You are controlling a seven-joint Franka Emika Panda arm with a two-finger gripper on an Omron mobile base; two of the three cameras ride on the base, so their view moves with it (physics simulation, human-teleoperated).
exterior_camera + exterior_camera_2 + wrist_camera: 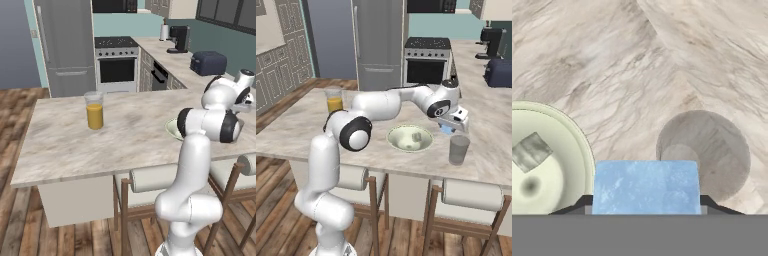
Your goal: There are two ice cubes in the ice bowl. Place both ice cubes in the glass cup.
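My gripper (449, 131) is shut on one light-blue ice cube (446, 129) and hangs over the counter, just above and slightly left of the glass cup (459, 149). In the hand view that ice cube (646, 186) sits between the two finger tips, with the grey glass cup (704, 156) seen from above just beyond it to the right. The pale ice bowl (391, 138) stands left of the cup with the other ice cube (417, 135) inside. In the hand view, the ice bowl (587, 145) and its ice cube (531, 151) lie at the left edge.
A taller glass of orange liquid (94, 111) stands far to the left on the marble counter (65, 145). Stools (466, 195) line the near edge. A toaster (208, 62) and coffee machine (179, 39) sit on the back counter.
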